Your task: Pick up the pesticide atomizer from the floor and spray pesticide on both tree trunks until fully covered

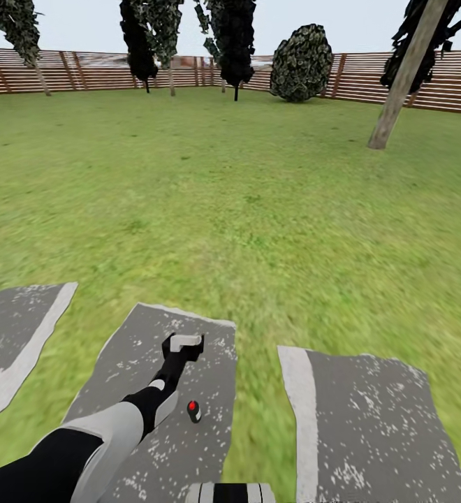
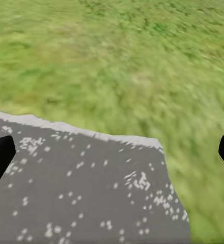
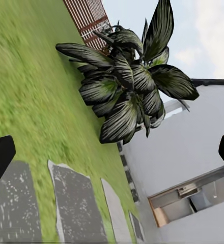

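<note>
Just below the head camera, the robot's left arm (image 1: pixel 84 447) reaches forward over a grey speckled paving slab (image 1: pixel 119 391), and the left claw (image 1: pixel 183 344) hangs above that slab's far end. Its two black fingers (image 2: pixel 0 157) sit at opposite edges of the left wrist view with a wide gap between them, so the claw is spread and holds nothing. Behind the claw, close beside the forearm, the pesticide atomizer (image 1: pixel 194 411) lies on the same slab, a small dark bottle with a red spot at its far end; claw and bottle are apart, not touching. A second slab (image 1: pixel 370 419) lies to the right of the claw and a third (image 1: pixel 14 335) to its left, with strips of grass between them. The right claw (image 3: pixel 112 152) is likewise spread, its black fingers at the two edges of the right wrist view, which looks across more slabs toward a broad-leaved striped plant (image 3: pixel 127 96) and a pale building wall (image 3: pixel 183 152). Ahead of the left claw the lawn (image 1: pixel 244 195) stretches away. Far off to the right stands a bare grey-brown tree trunk (image 1: pixel 405 77), leaning in the picture. Beyond it, a brown slat fence (image 1: pixel 84 70) runs across, with dark narrow trees (image 1: pixel 234 42) and a rounded shrub (image 1: pixel 302 63) in front of it.
</note>
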